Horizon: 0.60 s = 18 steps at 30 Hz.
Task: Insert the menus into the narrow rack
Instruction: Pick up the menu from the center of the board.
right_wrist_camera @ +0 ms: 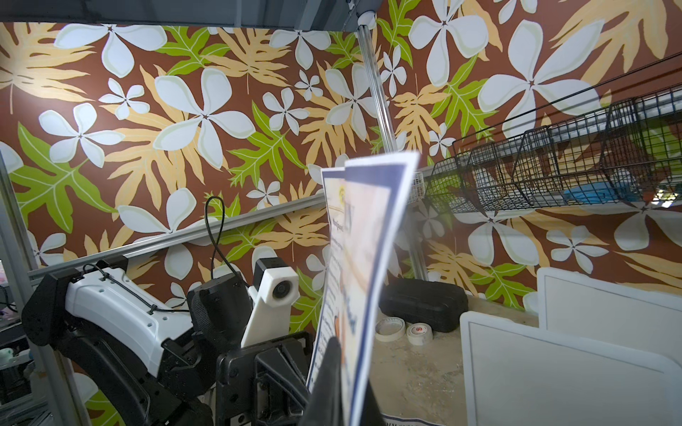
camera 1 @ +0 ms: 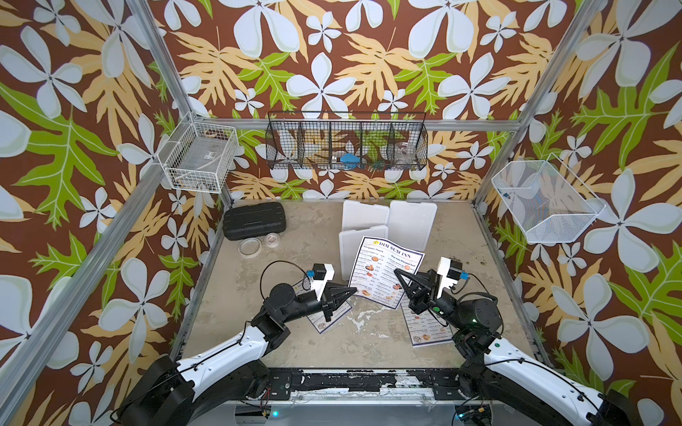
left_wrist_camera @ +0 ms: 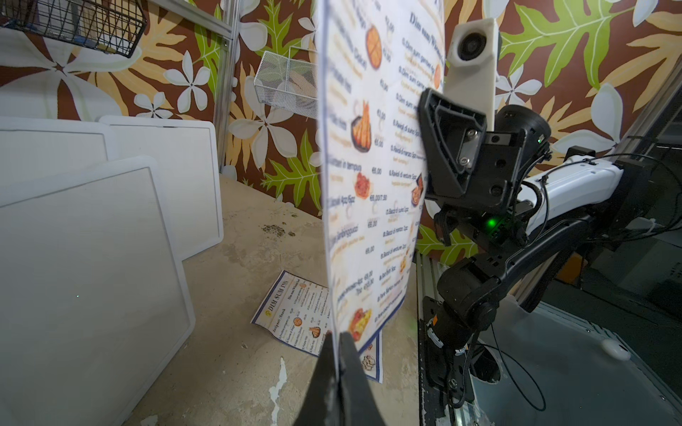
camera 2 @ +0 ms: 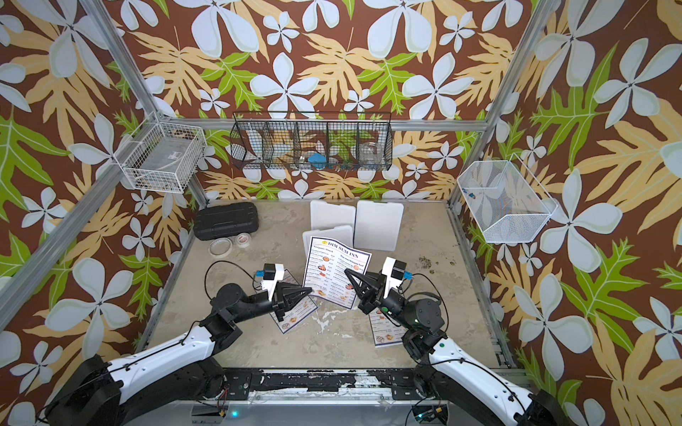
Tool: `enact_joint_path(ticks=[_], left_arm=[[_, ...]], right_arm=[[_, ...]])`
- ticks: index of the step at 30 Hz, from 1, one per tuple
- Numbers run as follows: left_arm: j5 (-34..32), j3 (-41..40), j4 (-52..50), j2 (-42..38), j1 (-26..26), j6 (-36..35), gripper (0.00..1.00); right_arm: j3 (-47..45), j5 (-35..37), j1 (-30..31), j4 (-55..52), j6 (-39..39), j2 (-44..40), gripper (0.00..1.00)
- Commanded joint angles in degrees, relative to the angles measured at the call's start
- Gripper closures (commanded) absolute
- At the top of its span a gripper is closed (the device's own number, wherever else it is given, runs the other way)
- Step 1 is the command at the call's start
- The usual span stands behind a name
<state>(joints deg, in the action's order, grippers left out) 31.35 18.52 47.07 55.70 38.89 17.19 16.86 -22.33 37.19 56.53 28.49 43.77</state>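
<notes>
One menu (camera 1: 383, 269) (camera 2: 332, 273) stands upright above the table, held between both arms. My left gripper (camera 1: 354, 291) (left_wrist_camera: 339, 337) is shut on its lower left corner, with the sheet (left_wrist_camera: 372, 184) rising from between the fingers. On the sheet's right edge my right gripper (camera 1: 396, 272) (right_wrist_camera: 339, 343) is shut too. A second menu (camera 1: 326, 321) lies flat under my left gripper. A third menu (camera 1: 428, 328) lies flat under my right arm. The narrow black wire rack (camera 1: 347, 142) (right_wrist_camera: 553, 166) hangs on the back wall, above and behind the held menu.
Three plain white panels (camera 1: 409, 221) lean at the back behind the held menu. A black case (camera 1: 254, 219) and two tape rolls (camera 1: 249, 246) sit at the back left. White wire baskets hang on the left wall (camera 1: 201, 156) and right wall (camera 1: 546, 201).
</notes>
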Motion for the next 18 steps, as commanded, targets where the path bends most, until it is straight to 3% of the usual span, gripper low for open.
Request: enact_joint_path(ticks=[1,3,7,13,18], left_arm=[[-1.3,1.0,-1.2,-1.2,-0.2,0.0,1.0],[-1.4,1.5,-2.7,-1.8,-0.2,-0.8,1.0],[-1.4,2.7,-6.3,-2.3,-0.2,-2.8,1.0],[-1.9,4.4,-9.0,-1.9,-0.2,-4.6,1.0],[-3.3,4.7,-9.4,-2.0,-1.0,-4.2,1.0]], right_arm=[[0.0,1.1,0.1,0.5,-1.2,0.3,0.82],[0.3,3.8,0.0,-3.1,-3.9,-0.4,0.64],[0.2,0.7,-1.8,-4.7,-8.3,-1.1,0.51],[1.4,-4.8,-3.3,-7.1,-12.4,-1.1,0.49],[1.6,-8.1,-6.7,-4.5,-10.8,0.8,0.5]])
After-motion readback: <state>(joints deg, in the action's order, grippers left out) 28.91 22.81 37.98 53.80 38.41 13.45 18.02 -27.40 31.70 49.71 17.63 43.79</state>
